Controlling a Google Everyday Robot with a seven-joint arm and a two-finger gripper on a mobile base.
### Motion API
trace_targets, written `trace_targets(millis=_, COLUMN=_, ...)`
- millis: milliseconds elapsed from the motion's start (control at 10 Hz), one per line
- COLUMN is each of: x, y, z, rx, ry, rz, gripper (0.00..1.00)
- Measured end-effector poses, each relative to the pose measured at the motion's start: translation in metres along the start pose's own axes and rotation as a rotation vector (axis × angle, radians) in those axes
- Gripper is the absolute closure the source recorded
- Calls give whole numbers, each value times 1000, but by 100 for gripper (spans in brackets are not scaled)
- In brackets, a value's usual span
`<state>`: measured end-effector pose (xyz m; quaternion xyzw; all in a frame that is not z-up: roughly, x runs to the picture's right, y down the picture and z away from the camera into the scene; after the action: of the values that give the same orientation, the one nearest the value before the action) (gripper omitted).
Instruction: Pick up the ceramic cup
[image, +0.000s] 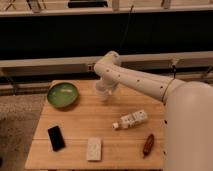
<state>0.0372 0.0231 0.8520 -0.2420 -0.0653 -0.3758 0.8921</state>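
The ceramic cup is a small whitish handleless cup at the back middle of the wooden table, right of the green bowl. My gripper is at the end of the white arm, above and just right of the cup, not yet around it. The arm hides the cup's rim and the gripper's tips.
A white bottle with a label lies on its side right of centre. A black phone lies front left, a white rectangular object front centre, a brown oblong object front right. A dark ledge runs behind the table.
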Motion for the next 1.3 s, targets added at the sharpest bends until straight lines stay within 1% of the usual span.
trace_targets(millis=1300, x=-9, y=-12, z=10, rx=-11, ry=-14, rz=-23, gripper=20)
